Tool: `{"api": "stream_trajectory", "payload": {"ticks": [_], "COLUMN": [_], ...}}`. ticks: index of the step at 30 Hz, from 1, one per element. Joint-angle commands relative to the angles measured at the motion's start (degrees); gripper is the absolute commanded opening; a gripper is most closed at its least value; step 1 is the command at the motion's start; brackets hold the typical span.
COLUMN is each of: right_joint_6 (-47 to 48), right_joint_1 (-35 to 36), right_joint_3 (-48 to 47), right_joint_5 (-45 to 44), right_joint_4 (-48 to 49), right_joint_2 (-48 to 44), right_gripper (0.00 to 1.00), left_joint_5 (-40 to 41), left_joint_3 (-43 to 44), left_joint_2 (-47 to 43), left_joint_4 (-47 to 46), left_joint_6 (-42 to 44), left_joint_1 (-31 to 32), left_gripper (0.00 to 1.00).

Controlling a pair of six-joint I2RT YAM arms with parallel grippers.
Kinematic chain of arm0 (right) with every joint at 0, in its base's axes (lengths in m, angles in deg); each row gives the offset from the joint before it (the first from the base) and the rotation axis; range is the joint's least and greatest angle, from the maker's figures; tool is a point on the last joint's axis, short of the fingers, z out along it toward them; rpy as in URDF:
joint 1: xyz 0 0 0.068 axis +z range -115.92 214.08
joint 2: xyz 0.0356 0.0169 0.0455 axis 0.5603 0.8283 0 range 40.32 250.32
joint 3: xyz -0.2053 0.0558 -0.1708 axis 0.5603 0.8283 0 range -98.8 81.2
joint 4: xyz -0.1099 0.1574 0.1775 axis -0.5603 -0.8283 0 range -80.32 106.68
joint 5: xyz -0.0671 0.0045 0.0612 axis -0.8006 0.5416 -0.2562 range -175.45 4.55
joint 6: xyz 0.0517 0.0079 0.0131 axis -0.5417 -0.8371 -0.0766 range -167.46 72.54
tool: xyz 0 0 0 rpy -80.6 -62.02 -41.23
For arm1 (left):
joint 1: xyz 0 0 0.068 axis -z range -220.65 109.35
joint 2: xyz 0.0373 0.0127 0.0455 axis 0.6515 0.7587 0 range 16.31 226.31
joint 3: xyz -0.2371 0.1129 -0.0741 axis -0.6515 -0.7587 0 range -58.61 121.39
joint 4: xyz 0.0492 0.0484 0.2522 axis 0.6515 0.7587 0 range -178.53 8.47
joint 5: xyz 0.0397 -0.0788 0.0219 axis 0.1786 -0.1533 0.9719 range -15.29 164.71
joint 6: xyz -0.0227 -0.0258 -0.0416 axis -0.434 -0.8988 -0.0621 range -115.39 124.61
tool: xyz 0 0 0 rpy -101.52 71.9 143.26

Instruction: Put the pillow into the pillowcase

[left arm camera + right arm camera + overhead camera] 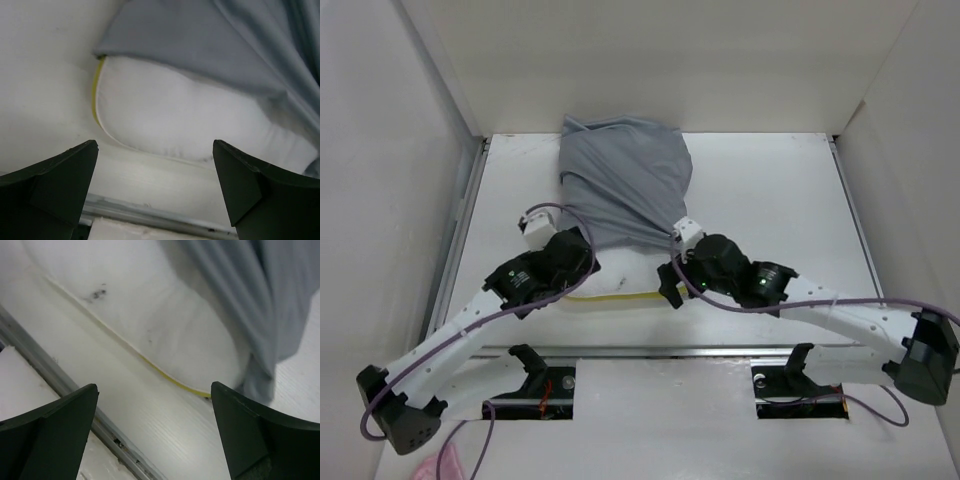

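The grey pillowcase [625,190] lies on the white table, pulled over most of the cream pillow [620,285]. Only the pillow's near end with its yellow edge band sticks out toward the arms. My left gripper [582,262] is at the pillow's near left corner and my right gripper [675,262] at its near right corner. In the left wrist view the pillow [175,115] shows below the pillowcase [225,40] hem, and the left gripper [155,165] stands open and empty above the table. The right wrist view shows the pillow [150,305], the hanging pillowcase [270,300], and the right gripper [155,410] open, holding nothing.
A metal rail [650,352] runs along the table's near edge, just in front of the pillow. White walls enclose the table on the left, back and right. A pink object [440,465] lies at the bottom left near the left arm's base.
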Motion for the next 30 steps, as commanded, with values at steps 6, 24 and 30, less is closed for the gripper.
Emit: {"api": "stream_trajectory", "payload": {"ticks": [6,24,30], "right_joint_6": [8.03,1.36,-0.67], "right_joint_1": [12.62,7.87,7.87], "right_joint_3": [-16.9,-16.75,-15.6], "right_joint_5": [-4.51,-15.93,-17.25], "right_joint_4": [8.55,17.62,18.76], "right_joint_2": [21.03,35.23,35.22], "right_gripper": [1.0,0.0,0.0], "left_joint_5": [-3.25,-18.83,-21.47], "left_joint_3": [-1.72,-8.92,-9.44], "left_joint_2": [-1.77,13.09,16.34], "left_joint_4": [-15.37,-30.32,-34.1], "left_joint_6": [8.45,14.61,15.84], "left_joint_1": [-18.57,-24.38,-24.38], "left_gripper": [1.0,0.97,0.37]}}
